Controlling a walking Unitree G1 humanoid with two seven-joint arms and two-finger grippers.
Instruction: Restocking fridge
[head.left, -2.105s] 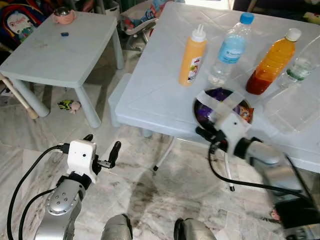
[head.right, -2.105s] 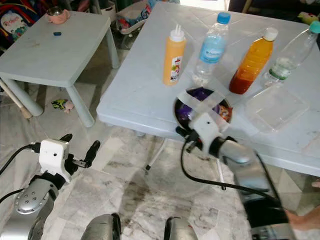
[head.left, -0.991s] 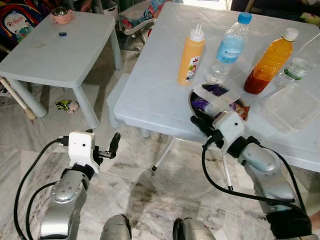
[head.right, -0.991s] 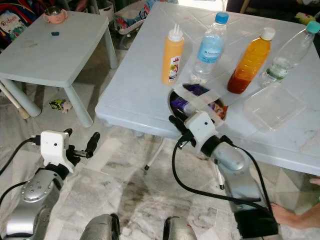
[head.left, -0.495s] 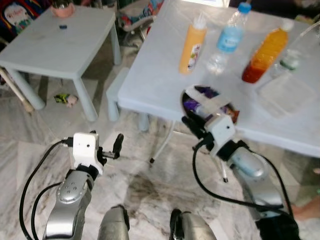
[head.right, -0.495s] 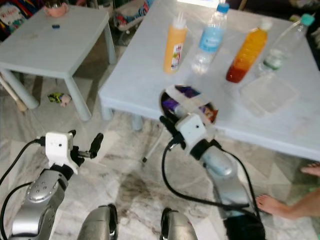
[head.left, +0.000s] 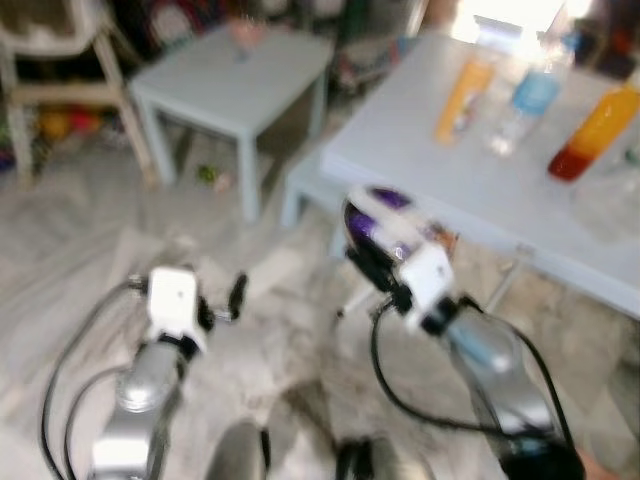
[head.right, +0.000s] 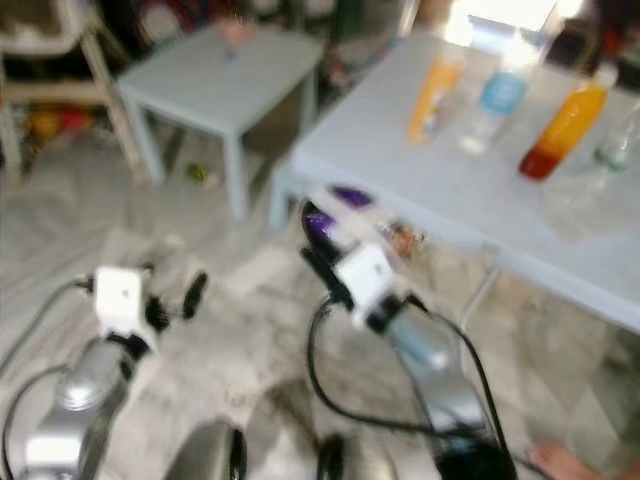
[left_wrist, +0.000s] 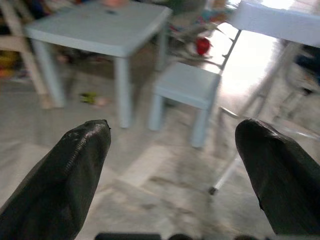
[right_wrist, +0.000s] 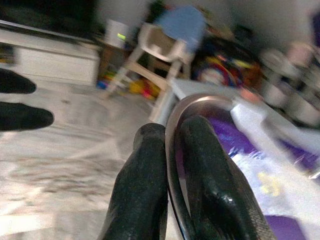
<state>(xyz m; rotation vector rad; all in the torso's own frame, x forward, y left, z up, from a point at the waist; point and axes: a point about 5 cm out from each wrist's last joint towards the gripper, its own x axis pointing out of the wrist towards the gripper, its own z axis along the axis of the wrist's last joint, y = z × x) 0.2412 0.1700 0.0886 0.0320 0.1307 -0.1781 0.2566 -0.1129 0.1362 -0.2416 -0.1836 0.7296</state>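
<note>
Head views, blurred: right gripper carries round steel bowl of purple packets, film-covered, off white folding table, over floor; earlier it sat on tabletop. Left gripper idle.

Left wrist: black fingers spread wide, empty.

Right wrist: fingers pinch thin rim, one inside, one outside. Judgement: stiff, slick, prone to tilt.
</note>
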